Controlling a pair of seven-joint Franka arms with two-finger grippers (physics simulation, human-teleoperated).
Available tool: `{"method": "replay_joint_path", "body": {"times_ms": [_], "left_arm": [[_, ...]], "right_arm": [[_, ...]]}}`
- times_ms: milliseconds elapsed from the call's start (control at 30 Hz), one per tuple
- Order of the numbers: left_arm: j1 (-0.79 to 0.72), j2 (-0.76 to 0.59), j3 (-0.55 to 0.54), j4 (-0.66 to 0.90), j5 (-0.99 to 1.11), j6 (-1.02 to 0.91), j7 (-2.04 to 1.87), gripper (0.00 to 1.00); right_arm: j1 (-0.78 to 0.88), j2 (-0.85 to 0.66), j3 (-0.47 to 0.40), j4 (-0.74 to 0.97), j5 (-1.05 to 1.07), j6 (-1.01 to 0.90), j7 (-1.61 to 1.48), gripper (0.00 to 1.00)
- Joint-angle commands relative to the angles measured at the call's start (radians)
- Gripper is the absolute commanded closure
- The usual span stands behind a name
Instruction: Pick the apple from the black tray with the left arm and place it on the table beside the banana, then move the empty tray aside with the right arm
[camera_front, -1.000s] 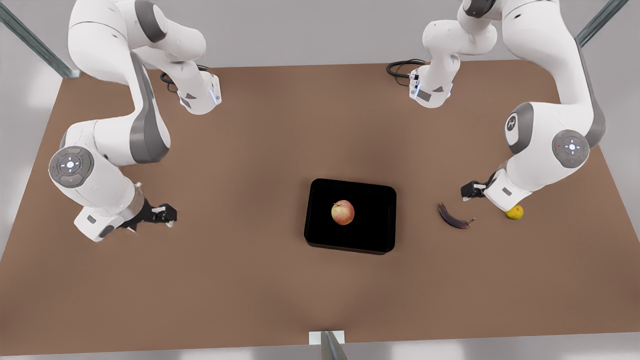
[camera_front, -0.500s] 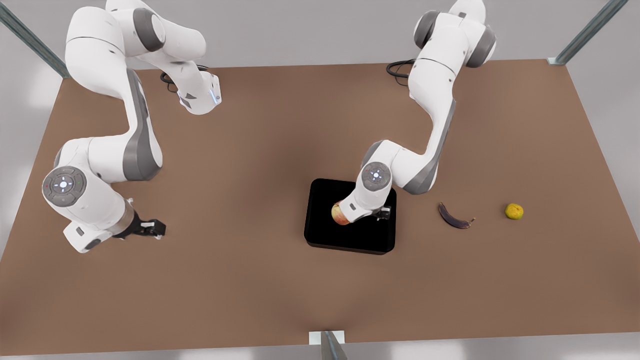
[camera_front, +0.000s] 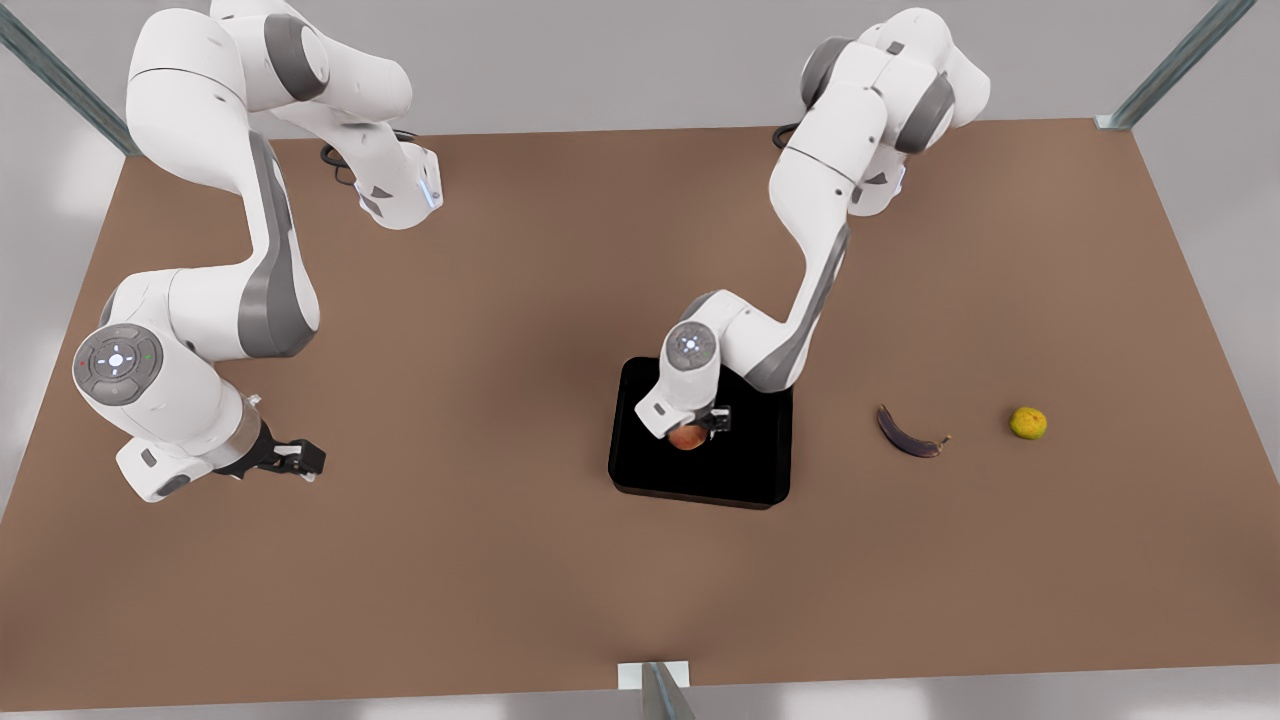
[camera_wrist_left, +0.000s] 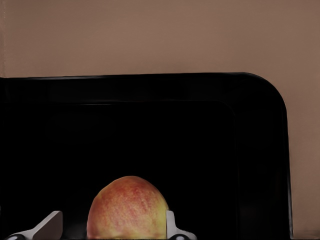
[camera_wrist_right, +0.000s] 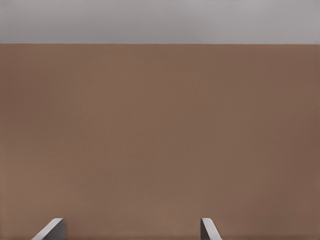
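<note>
The round apple with red and yellow blotched skin lies near the middle of the glossy black rectangular tray, which has rounded corners and a low raised rim. The left gripper hangs directly over the apple and hides its upper part in the front view. In the left wrist view the apple sits between the two pale fingertips; one finger is close against its side and the other stands clearly apart, so the pincer is wide and nothing is held yet.

The tray rests on the flat matte brown table. On the front view's right of the tray lies the small curved dark purple-brown banana, and further right a small yellow-green round fruit. Behind the table is a plain grey wall.

The right gripper waits low over bare table at the front view's left, well apart from the tray. Its fingertips stand wide apart, with nothing between them.
</note>
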Motion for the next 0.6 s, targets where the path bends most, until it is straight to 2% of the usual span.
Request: {"method": "replay_joint_path", "body": {"times_ms": [0,133,567], "left_arm": [[-0.002,-0.048,0.000,-0.053,0.026,0.047,-0.195,0.00],[-0.006,-0.071,-0.001,-0.096,0.036,0.046,-0.196,0.00],[-0.020,-0.025,-0.008,-0.115,0.036,0.147,-0.209,0.00]], "right_arm": [[0.000,-0.001,0.000,0.001,0.000,0.001,0.026,0.00],[0.000,0.000,0.000,0.001,0.000,0.001,0.026,0.00],[0.000,0.002,0.002,0.001,-0.002,0.001,0.026,0.00]]}}
